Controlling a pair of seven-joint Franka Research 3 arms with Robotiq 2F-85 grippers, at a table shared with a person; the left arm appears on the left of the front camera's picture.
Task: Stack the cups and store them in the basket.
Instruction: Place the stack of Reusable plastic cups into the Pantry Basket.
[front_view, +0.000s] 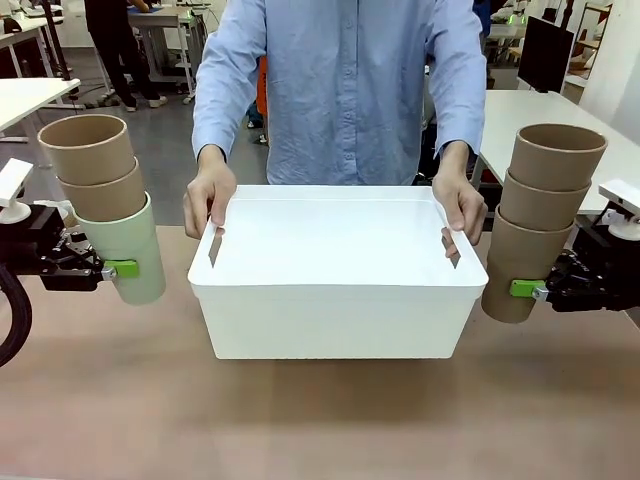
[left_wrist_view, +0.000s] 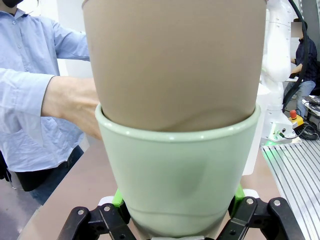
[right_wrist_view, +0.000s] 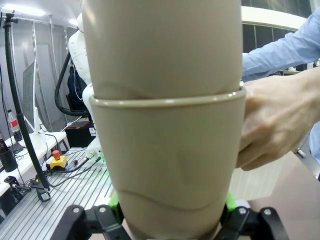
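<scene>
Counts:
- 6 cups: 5 tan, 1 mint cup (front_view: 135, 250).
- 2 stacks of 3. Left stack (front_view: 105, 205): 2 tan nested in the mint cup. Right stack (front_view: 545, 215): 3 tan.
- 1 basket (front_view: 330, 310), white, 2 handle slots (front_view: 215, 248) visible, one per short end.
- 2 end effectors: left end effector (front_view: 125, 268) and right end effector (front_view: 520, 288), each clamped on 1 stack.
- Green pads: 1 per end effector visible in the front view, 2 in each wrist view.
- 1 person on the far side, 2 hands (front_view: 207, 200) on the basket, one per end.
- 1 worktop (front_view: 320, 420).
</scene>
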